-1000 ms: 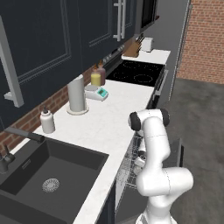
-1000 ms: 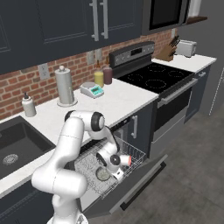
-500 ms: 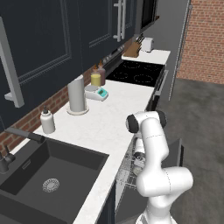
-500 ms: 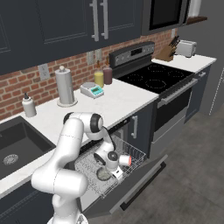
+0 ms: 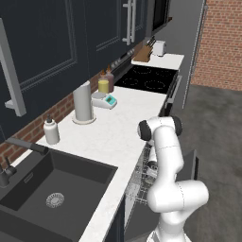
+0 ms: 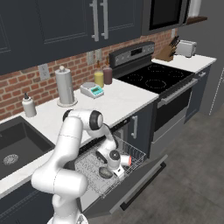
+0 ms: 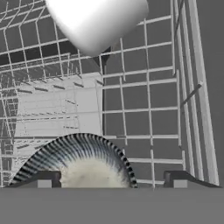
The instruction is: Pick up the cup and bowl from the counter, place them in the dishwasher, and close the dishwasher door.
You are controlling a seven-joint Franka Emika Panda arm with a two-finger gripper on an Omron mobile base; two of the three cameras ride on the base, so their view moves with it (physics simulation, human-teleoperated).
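The arm reaches down into the open dishwasher (image 6: 114, 173), its gripper (image 6: 114, 162) low over the silvery wire rack (image 6: 89, 166) pulled out above the lowered dishwasher door (image 6: 144, 181). In the hand view the two dark finger tips stand wide apart at the bottom edge, so the jaws are open and hold nothing; the bowl (image 7: 78, 164) lies on the rack directly beneath and between them, apparently just released. In the right base view the bowl (image 6: 105, 173) shows as a dark shallow disc on the near part of the rack, to the left of the hand. The cup (image 7: 98, 22) lies on its side farther along the rack in the hand view, a white cylinder across the wire grid; from the right base view the cup (image 6: 125, 160) sits just right of the hand, its reddish inside facing outward. The table (image 5: 120, 120) carries a tall grey cylinder (image 5: 82, 101), a white pump bottle (image 5: 50, 131), a small scale (image 5: 105, 100) and two jars (image 5: 106, 81), none of them task items. Both task items appear to be in the dishwasher, so the placing step looks complete. The next move would call for lifting the hand clear of the rack, sliding the rack inward, then getting under the far edge of the door and swinging it up until shut.
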